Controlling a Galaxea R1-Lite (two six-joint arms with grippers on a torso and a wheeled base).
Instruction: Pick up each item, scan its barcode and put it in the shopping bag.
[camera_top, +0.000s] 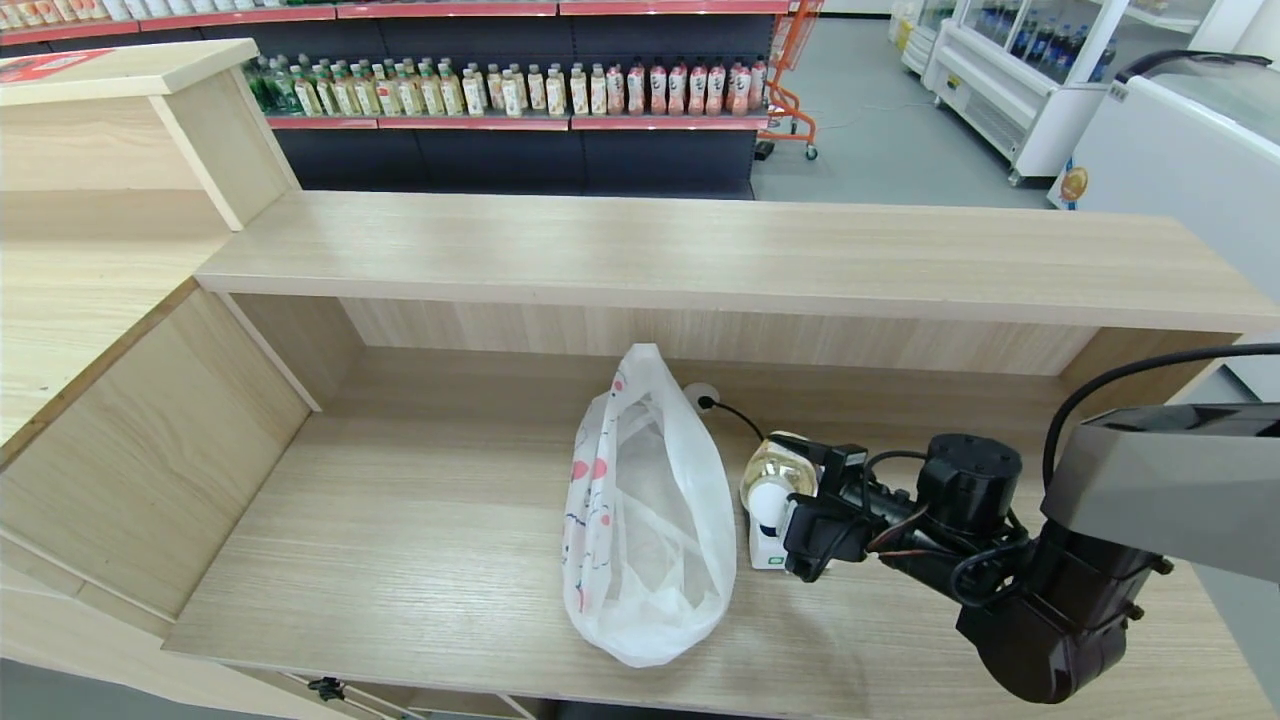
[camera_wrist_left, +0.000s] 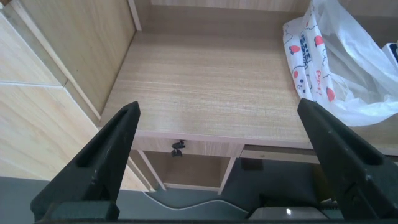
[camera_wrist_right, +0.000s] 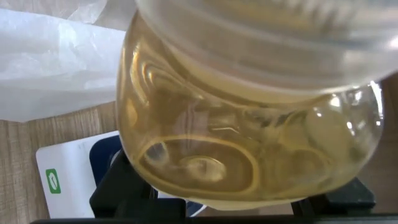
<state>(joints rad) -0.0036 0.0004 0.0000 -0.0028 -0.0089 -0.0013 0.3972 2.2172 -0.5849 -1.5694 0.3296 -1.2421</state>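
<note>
at the wooden counter's (camera_top: 400, 560) centre: white printed plastic shopping bag (camera_top: 650, 520) lay
right gripper (camera_top: 800, 500): clamped clear yellow-liquid bottle (camera_top: 772, 468) over white scanner (camera_top: 765, 550)
left gripper (camera_wrist_left: 219, 112): jaws stood apart

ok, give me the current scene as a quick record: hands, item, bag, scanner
right hand: shut on a bottle of yellowish liquid, held just above the scanner
left hand: open, empty, over the counter's near edge
shopping bag: white, printed, on the counter beside the scanner
scanner: white, on the counter under the bottle
stage: bottle not yet in the bag
</note>
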